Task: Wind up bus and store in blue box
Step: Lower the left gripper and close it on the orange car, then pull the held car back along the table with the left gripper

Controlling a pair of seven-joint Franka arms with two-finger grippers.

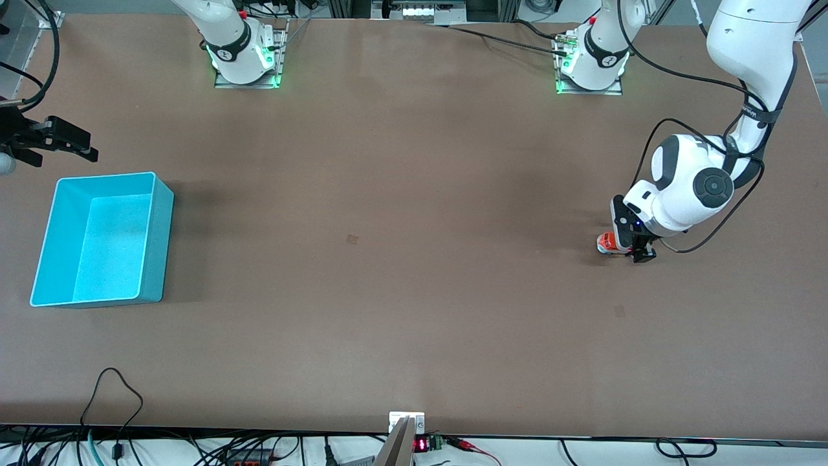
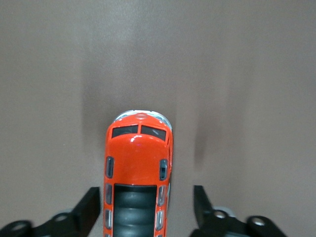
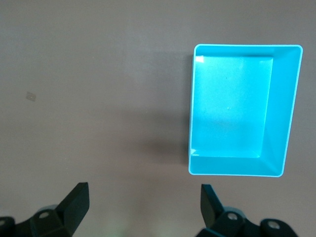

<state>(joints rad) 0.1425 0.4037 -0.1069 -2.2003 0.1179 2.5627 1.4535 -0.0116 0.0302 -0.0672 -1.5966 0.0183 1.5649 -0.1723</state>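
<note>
The bus (image 1: 605, 243) is a small orange toy with dark windows, standing on the table toward the left arm's end. In the left wrist view the bus (image 2: 138, 163) sits between my left gripper's open fingers, with a gap on each side. My left gripper (image 1: 629, 250) is low over the bus (image 2: 145, 197). The blue box (image 1: 158, 246) is an empty cyan bin toward the right arm's end. My right gripper (image 1: 81, 144) waits up in the air beside the box, open and empty (image 3: 143, 195). The box also shows in the right wrist view (image 3: 279, 108).
The brown table has two small square marks (image 1: 352, 239) (image 1: 620, 311). Cables and a small display unit (image 1: 420, 444) lie along the edge nearest the front camera. The two arm bases (image 1: 246, 61) (image 1: 592, 68) stand at the edge farthest from the front camera.
</note>
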